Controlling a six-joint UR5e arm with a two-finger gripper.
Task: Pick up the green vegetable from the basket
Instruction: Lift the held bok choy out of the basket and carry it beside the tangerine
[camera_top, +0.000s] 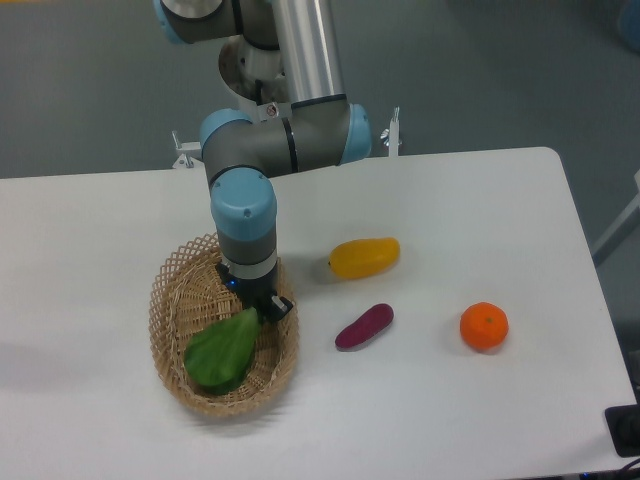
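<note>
The green vegetable (222, 353), a bok choy with broad dark green leaves, lies in the oval tan wicker basket (172, 290) at the table's front left. Its narrower end points up and right toward my gripper (262, 313). My gripper reaches down into the basket and sits right at that end of the vegetable. The fingers show below the wrist, but I cannot see whether they are closed on it.
A yellow mango-like fruit (364, 257) lies right of the basket. A small purple sweet potato (364, 326) lies below it, and an orange (484, 326) sits further right. The table's right edge (590, 290) is beyond the orange.
</note>
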